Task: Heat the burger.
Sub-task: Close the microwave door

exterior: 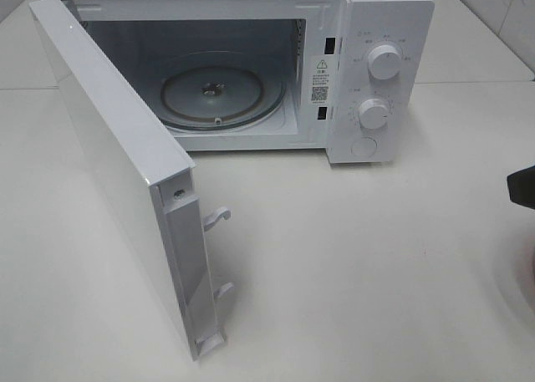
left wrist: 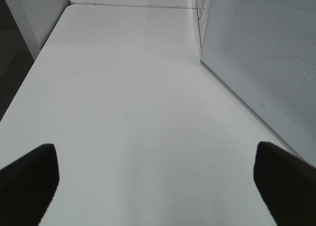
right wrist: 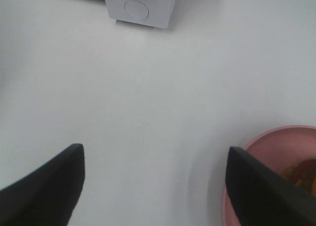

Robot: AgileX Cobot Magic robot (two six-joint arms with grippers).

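The white microwave stands at the back of the table with its door swung wide open and the glass turntable bare. Only a red and yellow sliver of the burger shows, on the pink plate, mostly hidden behind one finger. My right gripper hangs open over bare table just beside that plate, nothing between its fingers. In the exterior high view only its dark tip shows at the right edge. My left gripper is open above the table, outside the door.
The open door juts toward the front left and splits the table. Two latch hooks stick out of its edge. The microwave's knobs and round button face front. White table lies ahead of the oven.
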